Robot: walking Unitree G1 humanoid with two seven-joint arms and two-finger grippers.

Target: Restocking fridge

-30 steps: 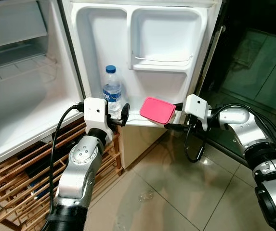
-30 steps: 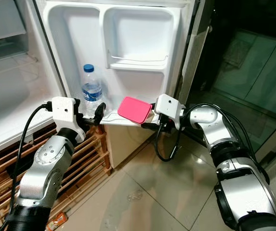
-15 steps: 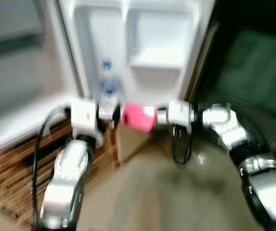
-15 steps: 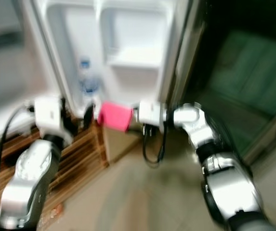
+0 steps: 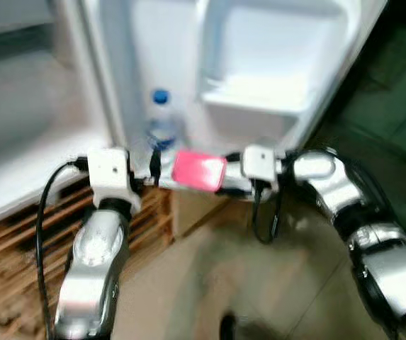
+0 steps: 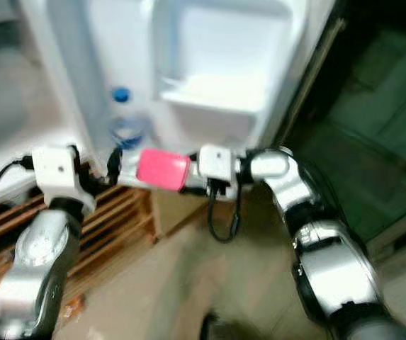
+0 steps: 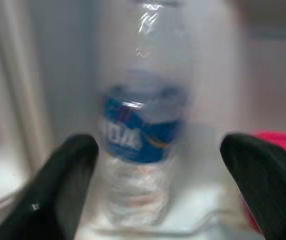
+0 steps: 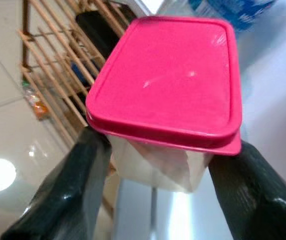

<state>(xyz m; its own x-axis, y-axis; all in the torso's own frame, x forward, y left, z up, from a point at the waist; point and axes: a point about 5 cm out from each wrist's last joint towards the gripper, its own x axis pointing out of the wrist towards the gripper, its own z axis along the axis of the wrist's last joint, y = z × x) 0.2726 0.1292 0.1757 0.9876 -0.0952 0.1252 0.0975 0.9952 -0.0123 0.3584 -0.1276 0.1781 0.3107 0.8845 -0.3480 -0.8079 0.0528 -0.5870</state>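
A clear water bottle (image 5: pixel 161 131) with a blue cap and blue label stands on the bottom shelf (image 6: pixel 210 127) of the open fridge door. My left gripper (image 5: pixel 154 168) is open just in front of it; in the left wrist view the bottle (image 7: pixel 142 150) stands beyond the gap between the black fingers (image 7: pixel 63 182). My right gripper (image 8: pixel 160 150) is shut on a clear box with a pink lid (image 8: pixel 167 80). It holds the box (image 5: pixel 199 171) level at the shelf's front edge, just right of the bottle. The head views are blurred.
An upper door bin (image 5: pixel 259 106) sits above the pink box. The fridge's white interior (image 5: pixel 25 142) lies to the left. A wooden slatted rack (image 5: pixel 11 244) stands below it. Tiled floor (image 5: pixel 273 297) spreads in front, with dark glass (image 5: pixel 401 92) on the right.
The camera has shifted and blurred. My right gripper has carried the pink-lidded box leftward, closer to the bottle. The left gripper stays open by the bottle.
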